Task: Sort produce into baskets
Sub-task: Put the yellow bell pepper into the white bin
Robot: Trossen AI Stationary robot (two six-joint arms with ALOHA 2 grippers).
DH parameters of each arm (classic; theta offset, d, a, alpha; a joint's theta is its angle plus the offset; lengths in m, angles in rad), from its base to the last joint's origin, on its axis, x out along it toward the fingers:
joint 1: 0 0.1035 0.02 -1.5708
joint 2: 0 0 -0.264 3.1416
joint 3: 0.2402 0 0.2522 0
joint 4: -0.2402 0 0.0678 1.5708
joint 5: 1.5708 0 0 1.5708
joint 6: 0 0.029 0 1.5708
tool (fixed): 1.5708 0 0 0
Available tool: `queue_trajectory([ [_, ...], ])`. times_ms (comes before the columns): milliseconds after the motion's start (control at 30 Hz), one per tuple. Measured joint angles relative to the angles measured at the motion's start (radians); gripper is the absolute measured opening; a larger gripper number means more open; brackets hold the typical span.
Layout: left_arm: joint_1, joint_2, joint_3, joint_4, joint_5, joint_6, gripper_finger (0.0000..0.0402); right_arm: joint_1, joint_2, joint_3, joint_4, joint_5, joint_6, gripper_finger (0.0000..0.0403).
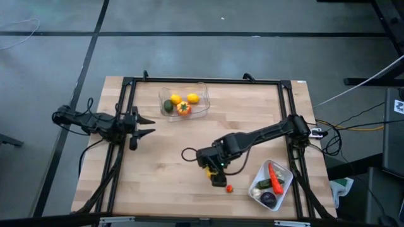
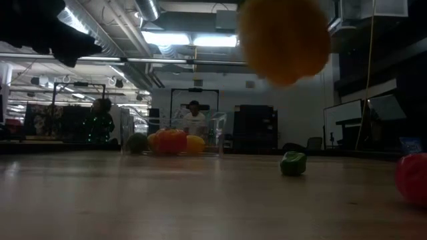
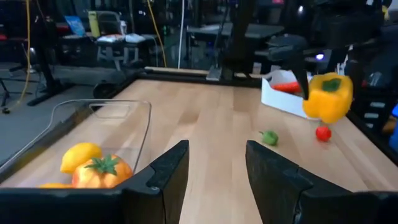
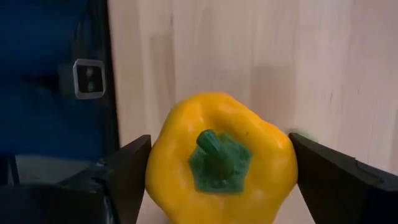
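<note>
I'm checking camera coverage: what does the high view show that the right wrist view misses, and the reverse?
Only the high view shows the clear tub holding lemons and a tomato, the white tray, the small red piece and the left gripper waiting, part open, at the table's left. Only the right wrist view shows the pepper's green stem. Both show the right gripper holding the yellow pepper.

Two dark jointed arms, black cables, dark pincer fingers (image 3: 168, 177).

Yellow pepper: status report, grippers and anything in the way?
Right gripper shut on pepper, lifted clear of table. Left gripper parked beside clear tub, holding nothing. Small green piece and red piece loose below.
</note>
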Motion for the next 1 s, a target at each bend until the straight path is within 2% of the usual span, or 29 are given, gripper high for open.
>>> queue_trajectory([
  [100, 0.0, -0.044, -0.053, 0.039, 0.0, 0.001, 0.0155, 0.032, -0.002, 0.041, -0.085, 0.001, 0.018, 0.0336],
  [300, 0.0, -0.081, -0.135, 0.081, 0.0, -0.002, 0.0155, 0.127, -0.003, 0.049, -0.195, 0.01, 0.157, 0.0337],
  [433, 0.0, -0.081, -0.147, 0.083, 0.002, -0.002, 0.0155, 0.208, -0.003, 0.042, -0.266, 0.026, 0.281, 0.0337],
  [667, 0.0, -0.081, -0.147, 0.083, 0.003, 0.026, 0.0155, 0.353, -0.003, 0.042, -0.444, 0.125, 0.513, 0.0337],
  [800, 0.0, -0.081, -0.147, 0.083, 0.004, 0.012, 0.0155, 0.419, -0.003, 0.034, -0.434, 0.17, 0.584, 0.0337],
  [1000, 0.0, -0.081, -0.147, 0.082, 0.004, 0.002, 0.0155, 0.489, -0.003, -0.027, -0.435, 0.173, 0.669, 0.0337],
])
